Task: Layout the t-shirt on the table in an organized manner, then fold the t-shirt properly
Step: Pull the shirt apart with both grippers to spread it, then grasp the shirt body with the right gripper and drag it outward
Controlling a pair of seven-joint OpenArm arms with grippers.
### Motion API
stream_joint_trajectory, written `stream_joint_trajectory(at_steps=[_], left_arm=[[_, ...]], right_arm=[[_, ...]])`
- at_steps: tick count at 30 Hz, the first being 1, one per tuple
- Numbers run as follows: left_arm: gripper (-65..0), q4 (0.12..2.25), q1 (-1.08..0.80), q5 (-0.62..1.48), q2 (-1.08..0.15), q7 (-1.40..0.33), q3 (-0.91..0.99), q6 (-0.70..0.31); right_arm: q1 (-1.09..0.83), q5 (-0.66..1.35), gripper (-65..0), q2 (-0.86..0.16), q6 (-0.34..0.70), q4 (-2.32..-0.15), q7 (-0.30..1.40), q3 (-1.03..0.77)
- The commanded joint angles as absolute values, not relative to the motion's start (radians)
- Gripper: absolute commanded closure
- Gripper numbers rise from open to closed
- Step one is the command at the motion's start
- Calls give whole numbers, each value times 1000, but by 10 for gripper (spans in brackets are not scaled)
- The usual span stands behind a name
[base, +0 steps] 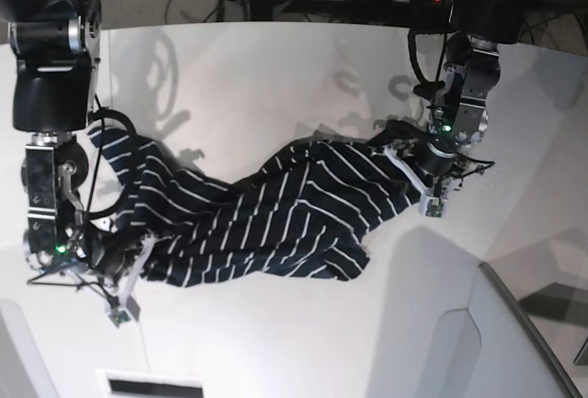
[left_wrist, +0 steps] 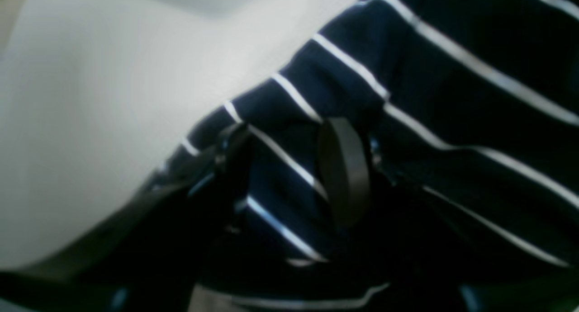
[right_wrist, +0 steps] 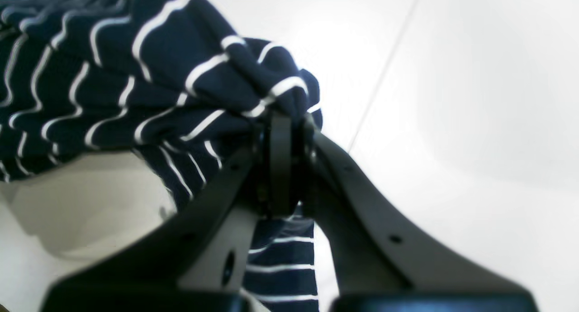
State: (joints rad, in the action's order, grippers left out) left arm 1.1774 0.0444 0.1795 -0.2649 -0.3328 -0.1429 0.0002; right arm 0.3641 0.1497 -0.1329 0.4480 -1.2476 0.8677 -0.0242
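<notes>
Base view: rumpled, thin-striped t-shirt (base: 266,219)

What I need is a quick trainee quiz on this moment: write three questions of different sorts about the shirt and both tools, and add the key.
1. True or false: the t-shirt lies flat and smoothed out on the table.
2. What is the right tool closed on? A) nothing B) a bunched bit of striped fabric C) the table's edge
3. Fill in: in the base view, the left tool grips the t-shirt at the garment's ____ end (left or right of that view).

Key: 1 false, it is rumpled and stretched between the two tools; 2 B; 3 right.
</notes>
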Motion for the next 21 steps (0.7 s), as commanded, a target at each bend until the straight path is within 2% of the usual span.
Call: stream_joint_trajectory(at_steps=[1,2,6,8,10,13,16,21], left_arm=[[-267,1231,59,179,-265,-309,-139,2],[-267,1270,48,179,-263,-311,-139,2],[-267,1406,31,179,-262,-400,-137,2],[-267,1458,27,179,-271,-447,-128,2],[-267,1498,-2,179,-266,-467,-62,2],[-267,1540,-51,179,-262,-473,54,-1],[-267,1549,-91,179,-262,-473,127,-1],[-267,1549,-176,177,-263,-470,197,-1]], right_arm=[[395,156,-51,-140,444,-1267,848,-25],[392,156,-101,-140,444,-1273,848,-25],[355,156,-395,-142,446,-1320,849,-31],[295,165,-494,-142,450,-1420,848,-27],[226,165,-500,-131,452,-1547,848,-21],[136,171,-500,-91,453,-1667,862,105],[105,173,-500,-47,453,-1643,855,222],[104,170,-500,58,452,-1501,809,277]])
